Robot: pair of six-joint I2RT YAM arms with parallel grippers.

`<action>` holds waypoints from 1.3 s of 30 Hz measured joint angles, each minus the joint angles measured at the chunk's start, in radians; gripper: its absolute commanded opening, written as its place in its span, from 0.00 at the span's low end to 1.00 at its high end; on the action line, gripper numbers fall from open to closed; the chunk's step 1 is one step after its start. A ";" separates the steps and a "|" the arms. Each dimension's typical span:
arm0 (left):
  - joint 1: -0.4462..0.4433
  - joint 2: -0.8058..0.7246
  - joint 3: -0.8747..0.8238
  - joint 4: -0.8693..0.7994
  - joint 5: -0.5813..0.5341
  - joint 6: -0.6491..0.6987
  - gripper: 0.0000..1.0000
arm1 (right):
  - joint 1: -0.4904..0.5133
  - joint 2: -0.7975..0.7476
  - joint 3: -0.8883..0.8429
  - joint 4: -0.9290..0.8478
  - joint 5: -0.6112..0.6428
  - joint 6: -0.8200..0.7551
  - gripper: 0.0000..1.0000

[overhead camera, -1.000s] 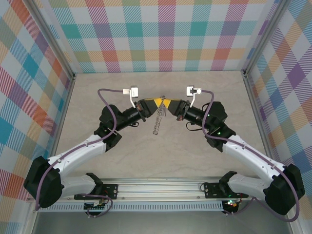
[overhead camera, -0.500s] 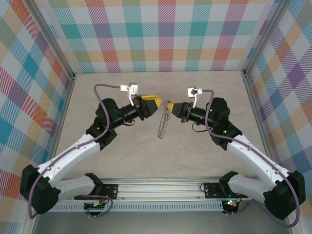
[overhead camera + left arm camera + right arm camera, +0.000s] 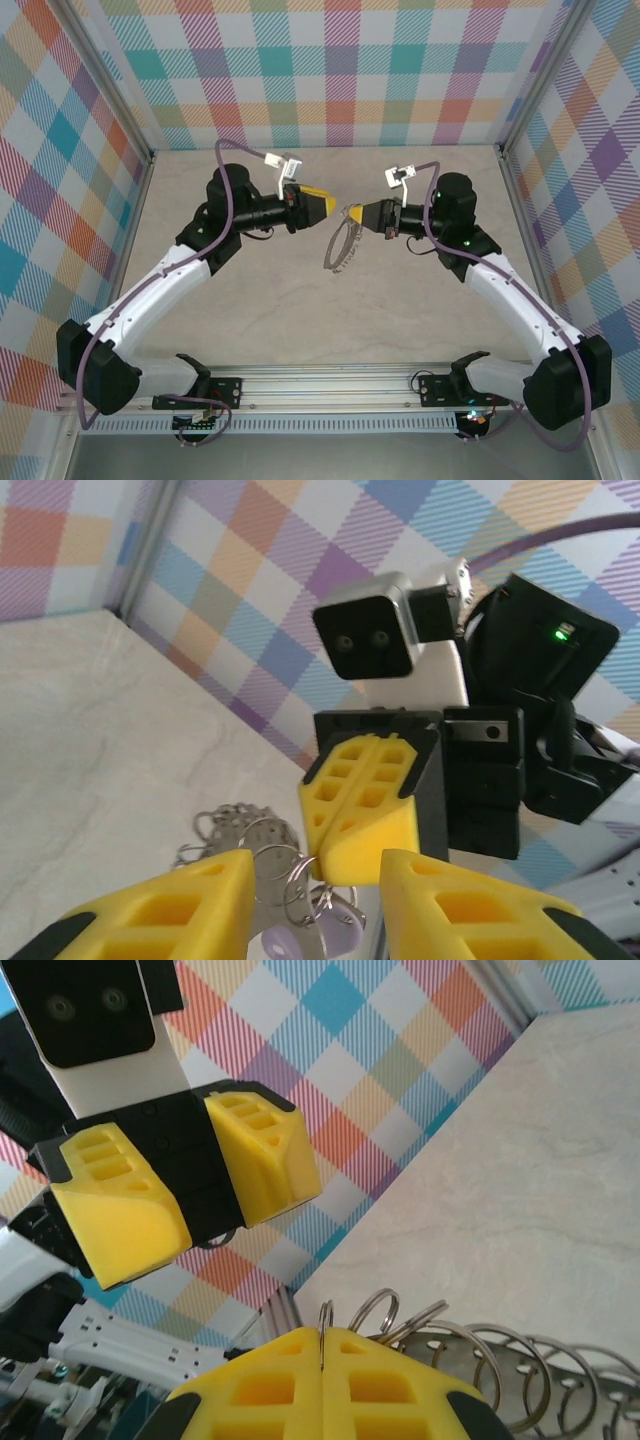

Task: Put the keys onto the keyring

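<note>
The right gripper [image 3: 353, 214] has its 2 yellow fingers pressed together on the rim of the large thin silvery-grey metal hoop edged with small wire loops [image 3: 340, 247]. The hoop hangs down from those fingertips, above the pale marbled tabletop [image 3: 300, 320]. In the right wrist view the wire runs straight into the seam between the fingers, and the loops [image 3: 480, 1360] fan out to the right of them.

The left gripper [image 3: 325, 206] faces it tip to tip, just beside it but not touching. Its fingers [image 3: 190, 905] are spread, with nothing between them.

In the left wrist view, the small pale lilac oblong tag [image 3: 335, 927] sits straight ahead of the left gripper's gap. It lies among the wire loops [image 3: 250, 840], just under the right gripper's closed tips [image 3: 360, 815]. The tiny dark key joined to it is too small to pick out, and I cannot tell whether the tag is threaded on a loop or only resting against one.

The step in hand looks like the threading itself, or a check of it. If the tag is loose, the left gripper needs to close in, pinch it and work it onto 1 loop while the right gripper holds the hoop steady. If it is on, the hoop can be lowered.
</note>
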 measured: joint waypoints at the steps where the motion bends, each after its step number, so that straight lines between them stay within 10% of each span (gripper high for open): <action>1: 0.000 0.006 0.008 -0.014 0.012 0.010 0.37 | -0.003 0.008 0.002 -0.003 -0.015 -0.002 0.00; 39: 0.006 0.083 0.023 -0.091 0.122 0.063 0.30 | -0.005 0.032 0.006 0.044 -0.105 0.009 0.00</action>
